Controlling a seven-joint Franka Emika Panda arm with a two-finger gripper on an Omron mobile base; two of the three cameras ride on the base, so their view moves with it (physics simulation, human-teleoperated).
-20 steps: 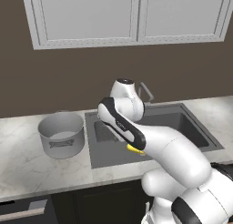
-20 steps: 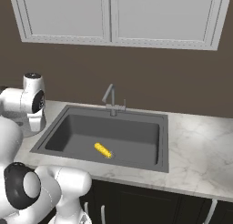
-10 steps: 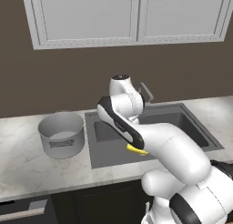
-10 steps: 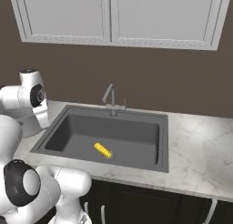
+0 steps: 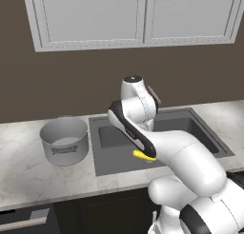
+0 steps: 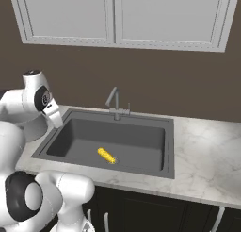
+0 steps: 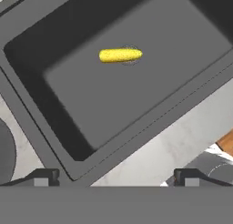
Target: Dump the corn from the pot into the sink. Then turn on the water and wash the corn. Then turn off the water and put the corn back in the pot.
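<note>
The yellow corn [image 7: 120, 55] lies on the floor of the dark grey sink [image 7: 150, 104], over the round drain. It also shows as the corn [image 6: 107, 155] near the basin's middle and the corn [image 5: 143, 155] half behind my arm. The grey pot [image 5: 64, 140] stands upright on the counter left of the sink, with nothing showing inside. My gripper [image 7: 116, 178] hangs above the sink's left rim, open, its fingertips [image 7: 43, 177] wide apart with nothing between them. From the right base, the gripper [image 6: 56, 120] points down at the basin's left edge.
A metal faucet [image 6: 115, 103] stands at the back rim of the sink, with no water running. Marble counter [image 6: 207, 151] stretches to the right of the basin. White cabinet doors [image 5: 138, 14] hang on the brown wall above.
My arm has lifted and turned a little over the sink's left edge. The corn and the pot have not moved.
</note>
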